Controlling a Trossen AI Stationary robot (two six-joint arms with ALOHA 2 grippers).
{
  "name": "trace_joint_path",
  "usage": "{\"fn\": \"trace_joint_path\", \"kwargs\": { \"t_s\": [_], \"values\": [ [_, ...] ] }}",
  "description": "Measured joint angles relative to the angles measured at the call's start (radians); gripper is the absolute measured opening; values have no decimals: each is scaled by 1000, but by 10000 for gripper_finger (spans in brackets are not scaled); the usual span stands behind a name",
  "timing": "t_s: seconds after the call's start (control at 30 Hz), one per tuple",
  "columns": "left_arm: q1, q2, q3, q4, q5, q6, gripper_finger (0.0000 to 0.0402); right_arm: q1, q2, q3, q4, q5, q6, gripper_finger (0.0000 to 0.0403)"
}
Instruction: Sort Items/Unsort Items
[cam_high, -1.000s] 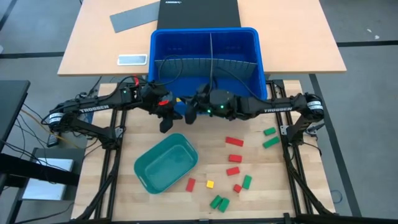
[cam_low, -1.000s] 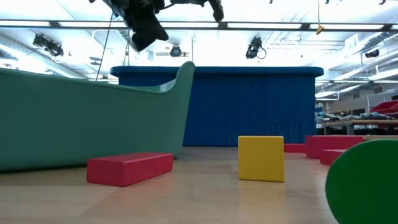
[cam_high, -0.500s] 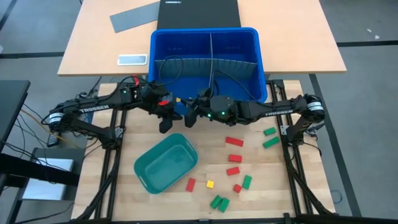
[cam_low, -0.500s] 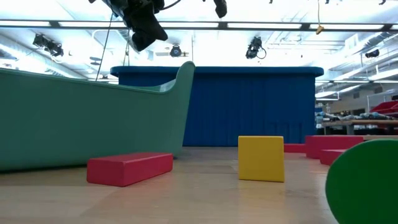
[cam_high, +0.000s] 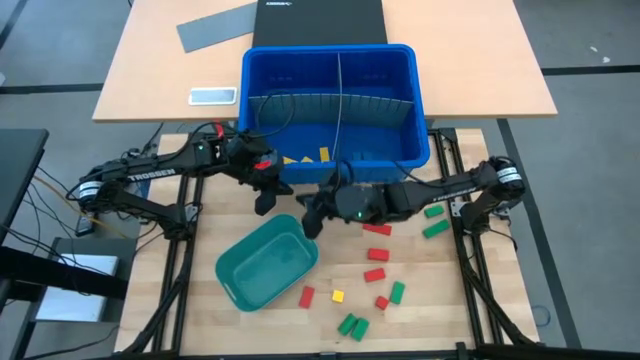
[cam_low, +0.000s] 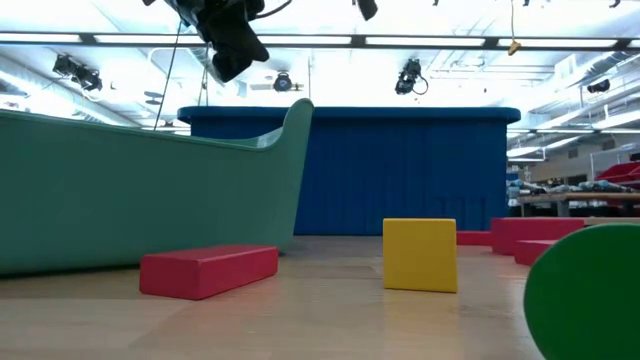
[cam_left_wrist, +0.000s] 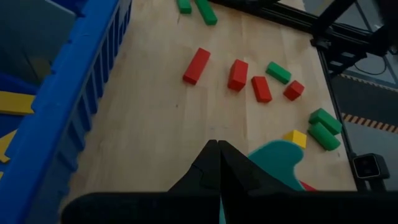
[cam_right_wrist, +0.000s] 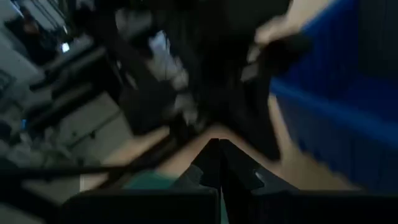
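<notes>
The items are small blocks. Red ones (cam_high: 377, 228), green ones (cam_high: 435, 229) and a yellow one (cam_high: 338, 296) lie flat on the wooden table, right of the teal tray (cam_high: 268, 262). More yellow blocks (cam_high: 300, 158) lie inside the blue bin (cam_high: 335, 100). My left gripper (cam_high: 265, 200) hangs shut above the table between bin and tray; its wrist view shows the fingers (cam_left_wrist: 217, 155) closed on nothing. My right gripper (cam_high: 310, 222) is shut too, above the tray's far right corner, and holds nothing (cam_right_wrist: 217, 152).
The blue bin has a thin divider (cam_high: 338, 90) and stands against the table's far edge. In the low view a red block (cam_low: 208, 270), a yellow block (cam_low: 420, 255) and a green one (cam_low: 590, 295) lie close to the camera. Bare wood lies between bin and blocks.
My right gripper has swung away from the blue bin's near wall toward the table's near edge, ending over the teal tray's far right corner, still shut. The yellow blocks in the bin now show where the arm covered them.
</notes>
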Motion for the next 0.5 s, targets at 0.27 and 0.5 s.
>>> {"fn": "trace_joint_path", "kwargs": {
  "t_s": [0.27, 0.5],
  "values": [
    [0, 0, 0, -9, -1, -1, 2, 121, 0, 0, -140, -70, 185, 0],
    [0, 0, 0, -66, -2, -14, 16, 207, 0, 0, -227, -139, 266, 1]
  ]
}}
